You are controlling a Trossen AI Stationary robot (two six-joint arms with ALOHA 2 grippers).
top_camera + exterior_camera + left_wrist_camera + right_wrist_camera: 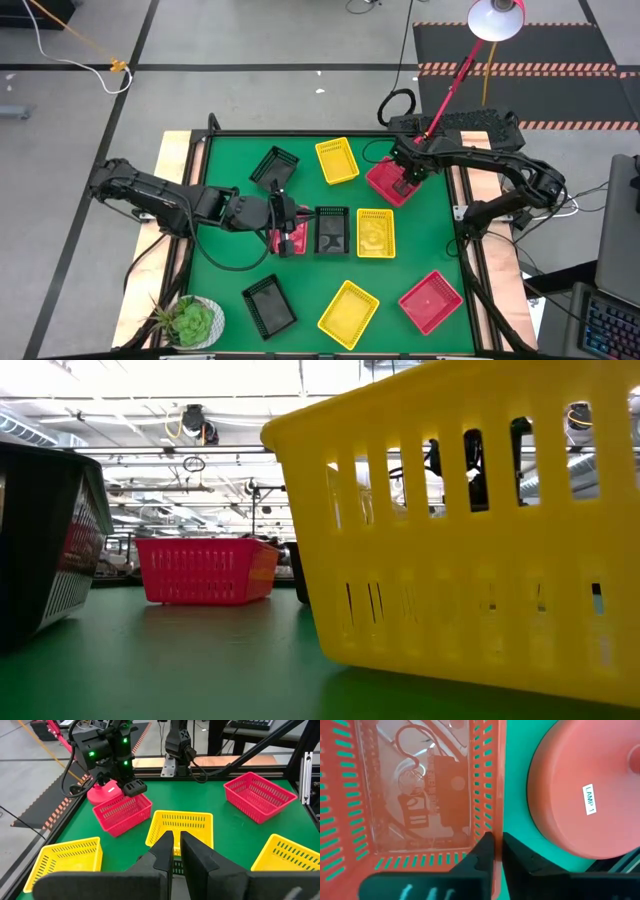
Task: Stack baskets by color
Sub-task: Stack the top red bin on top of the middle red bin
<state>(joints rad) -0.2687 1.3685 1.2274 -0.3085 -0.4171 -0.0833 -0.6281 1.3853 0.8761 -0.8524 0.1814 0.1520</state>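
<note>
High view shows the green table [230,180] with the two dark arms reaching in from either side and the baskets spread over it. A red lamp [492,18] leans over the far right corner, its round base [585,795] just beside a red basket [388,180] there. Along the far edge lie also a tilted black basket [273,167] and a yellow basket [337,161]. In the middle a black basket [331,229] sits beside another yellow basket [375,232]; along the near edge are a third black basket [268,305], a third yellow basket [348,314] and a second red basket [431,301]. A potted plant [190,321] stands at the near left corner. The left pincer [289,222] is over the middle of the table, just left of the central black basket, its fingers [165,851] narrow, with a third red basket [288,240] showing under it; whether it holds that basket I cannot tell. The right pincer [497,842] is at the far red basket, closed narrowly on that basket's latticed side wall.
</note>
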